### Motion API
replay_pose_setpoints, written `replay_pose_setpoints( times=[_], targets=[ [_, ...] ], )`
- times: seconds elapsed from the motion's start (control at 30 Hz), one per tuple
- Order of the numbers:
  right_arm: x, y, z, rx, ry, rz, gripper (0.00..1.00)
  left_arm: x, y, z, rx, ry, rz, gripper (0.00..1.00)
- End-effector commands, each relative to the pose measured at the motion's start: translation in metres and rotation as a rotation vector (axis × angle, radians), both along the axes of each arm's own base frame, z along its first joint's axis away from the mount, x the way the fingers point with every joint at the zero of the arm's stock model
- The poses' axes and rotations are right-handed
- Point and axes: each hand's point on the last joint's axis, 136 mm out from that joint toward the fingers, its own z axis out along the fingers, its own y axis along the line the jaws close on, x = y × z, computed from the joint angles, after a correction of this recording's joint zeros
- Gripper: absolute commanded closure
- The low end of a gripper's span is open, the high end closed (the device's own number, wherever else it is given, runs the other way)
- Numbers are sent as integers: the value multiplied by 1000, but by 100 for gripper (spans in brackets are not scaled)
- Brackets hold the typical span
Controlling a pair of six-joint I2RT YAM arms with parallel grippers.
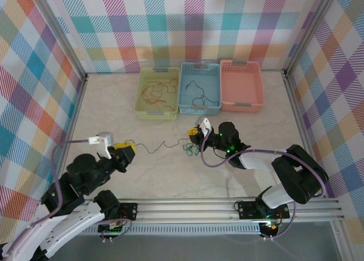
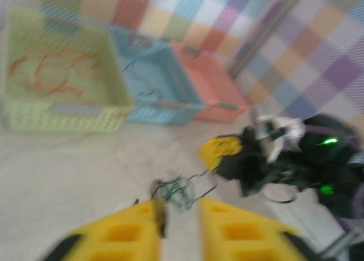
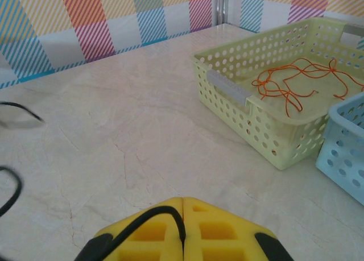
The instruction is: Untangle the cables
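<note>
A small tangle of dark green and black cables lies on the table near my right gripper. From it a thin dark wire stretches left to my left gripper. In the blurred left wrist view that gripper is open with a narrow gap. A dark wire end rests against its left finger, and the tangle lies just beyond. My right gripper sits just above the tangle. Its fingers are shut on a black cable.
Three baskets stand in a row at the back. The yellow-green one holds red-orange cables, the blue one a black cable, and beside it stands the pink one. The green basket is near the right gripper.
</note>
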Motion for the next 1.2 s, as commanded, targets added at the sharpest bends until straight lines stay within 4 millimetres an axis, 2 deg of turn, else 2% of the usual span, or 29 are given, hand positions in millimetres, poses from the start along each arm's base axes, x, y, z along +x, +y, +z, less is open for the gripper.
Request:
replay_pose_setpoints(
  times=[0.0, 0.1, 0.17, 0.23, 0.4, 0.5, 0.67, 0.9, 1.17],
  targets=[
    [-2, 0, 14, 27, -50, 6, 100, 8, 9, -25, -14, 56, 99, 44],
    [-2, 0, 13, 26, -47, 5, 100, 12, 2, -32, -14, 69, 88, 29],
    [-2, 1, 13, 24, -44, 9, 100, 14, -6, -31, -13, 73, 64, 24],
    [-3, 1, 13, 24, -43, 12, 100, 15, -25, -30, -9, 77, -14, 23],
    [-4, 2, 13, 27, -40, 22, 100, 19, -93, -21, -28, 54, -282, 22],
    [-4, 2, 13, 27, -39, 23, 100, 30, -122, -25, 10, 59, -366, 20],
    [-4, 3, 13, 28, -37, 24, 100, 49, -157, -37, 78, 91, -443, 21],
    [-5, 4, 14, 31, -33, 29, 100, 68, -177, -62, 160, 144, -487, 21],
    [-4, 4, 14, 33, -30, 28, 100, 87, -178, -91, 216, 226, -491, 23]
  ],
)
